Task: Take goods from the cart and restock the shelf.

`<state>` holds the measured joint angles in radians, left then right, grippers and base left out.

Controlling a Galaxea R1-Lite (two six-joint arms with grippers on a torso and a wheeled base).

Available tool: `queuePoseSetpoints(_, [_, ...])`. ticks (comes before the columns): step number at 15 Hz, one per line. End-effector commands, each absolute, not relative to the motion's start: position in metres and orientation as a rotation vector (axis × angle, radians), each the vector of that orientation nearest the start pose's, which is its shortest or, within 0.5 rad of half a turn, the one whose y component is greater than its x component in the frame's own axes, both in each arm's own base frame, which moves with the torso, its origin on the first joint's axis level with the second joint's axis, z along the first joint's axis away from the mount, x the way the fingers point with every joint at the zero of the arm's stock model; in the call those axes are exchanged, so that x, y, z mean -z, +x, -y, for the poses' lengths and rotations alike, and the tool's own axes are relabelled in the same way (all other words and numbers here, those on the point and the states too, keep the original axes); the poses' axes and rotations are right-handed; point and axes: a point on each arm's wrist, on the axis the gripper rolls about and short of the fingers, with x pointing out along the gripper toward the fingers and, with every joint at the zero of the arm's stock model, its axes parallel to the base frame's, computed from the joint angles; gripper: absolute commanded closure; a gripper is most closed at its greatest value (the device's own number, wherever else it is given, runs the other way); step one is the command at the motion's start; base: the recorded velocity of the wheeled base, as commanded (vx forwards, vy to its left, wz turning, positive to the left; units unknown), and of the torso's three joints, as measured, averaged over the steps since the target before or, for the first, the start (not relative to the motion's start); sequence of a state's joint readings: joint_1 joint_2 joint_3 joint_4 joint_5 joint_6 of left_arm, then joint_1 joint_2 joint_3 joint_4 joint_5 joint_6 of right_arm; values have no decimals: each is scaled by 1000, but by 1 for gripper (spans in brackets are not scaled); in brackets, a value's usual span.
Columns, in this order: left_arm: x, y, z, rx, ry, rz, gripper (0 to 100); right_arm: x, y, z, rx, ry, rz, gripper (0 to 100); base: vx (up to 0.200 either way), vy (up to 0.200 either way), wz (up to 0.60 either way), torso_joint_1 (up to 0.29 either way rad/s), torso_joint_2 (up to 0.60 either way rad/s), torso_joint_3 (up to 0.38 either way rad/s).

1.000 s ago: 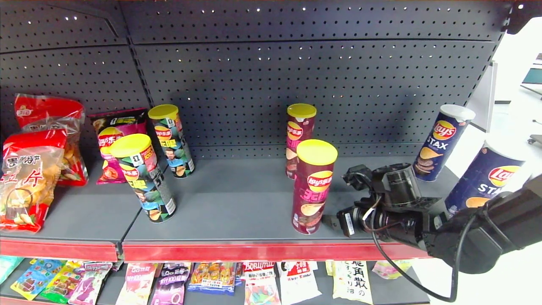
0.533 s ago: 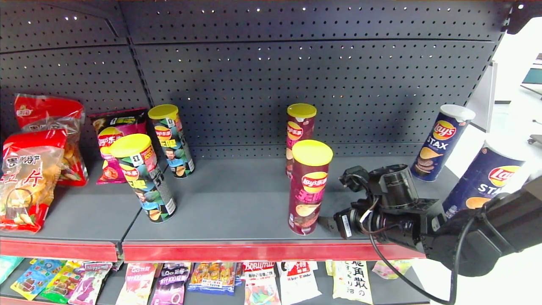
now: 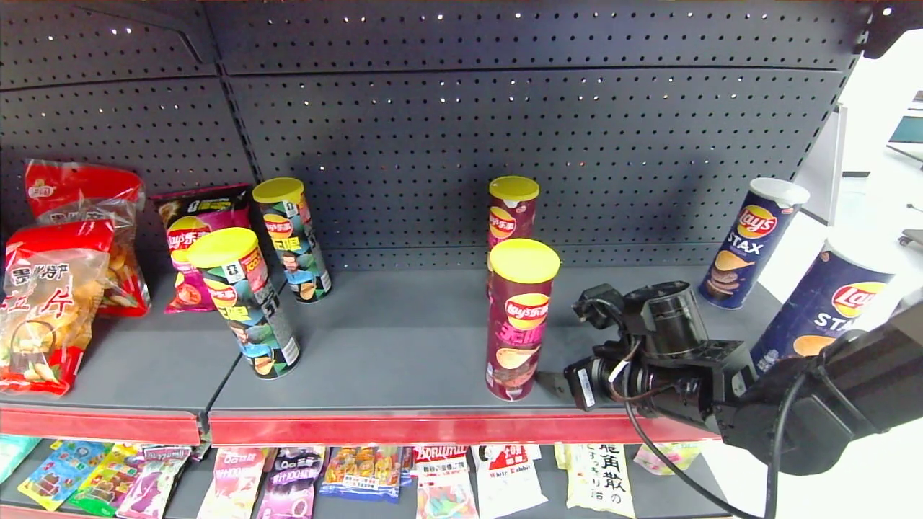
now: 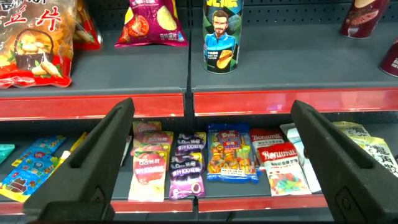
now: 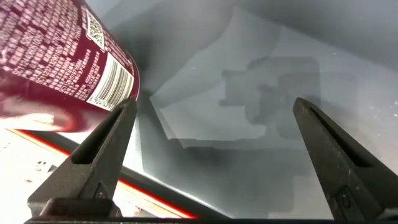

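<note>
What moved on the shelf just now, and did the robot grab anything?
The front maroon can slid a little to the robot's left along the shelf. The right gripper moved left beside it, jaws open, gripping nothing. The back maroon can, green cans, blue cans and snack bags stayed put.

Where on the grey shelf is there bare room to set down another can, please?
Widest bare patch: between front green can and front maroon can. Also behind, between rear maroon can and rear blue can. Crowded: among snack bags.
</note>
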<state>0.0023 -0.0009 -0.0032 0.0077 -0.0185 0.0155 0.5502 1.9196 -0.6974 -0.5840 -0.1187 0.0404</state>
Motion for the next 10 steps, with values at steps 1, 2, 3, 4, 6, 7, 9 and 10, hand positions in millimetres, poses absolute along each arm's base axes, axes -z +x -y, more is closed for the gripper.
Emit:
queuePoseSetpoints(1, [-76,-23,0,17,15,-4,0,-83,269,-163,-407,-173,-615,0,0,0,0,0,0,0])
queuePoseSetpoints(2, [-76,-23,0,17,15,-4,0,-82,270,-161,-399,-172,-617,0,0,0,0,0,0,0])
queuePoseSetpoints(3, [-76,-23,0,15,15,-4,0,-82,270,-160,-395,-174,-618,0,0,0,0,0,0,0])
queuePoseSetpoints(4, [-76,-23,0,17,15,-4,0,-81,271,-158,-379,-177,-619,0,0,0,0,0,0,0])
queuePoseSetpoints(6, [-76,-23,0,15,15,-4,0,-80,275,-157,-348,-203,-614,0,0,0,0,0,0,0])
queuePoseSetpoints(7, [-76,-23,0,17,15,-4,0,-81,277,-158,-348,-199,-608,0,0,0,0,0,0,0])
queuePoseSetpoints(9, [-76,-23,0,15,15,-4,0,-81,277,-159,-351,-199,-607,0,0,0,0,0,0,0])
queuePoseSetpoints(10, [-76,-23,0,17,15,-4,0,-82,277,-161,-356,-199,-600,0,0,0,0,0,0,0])
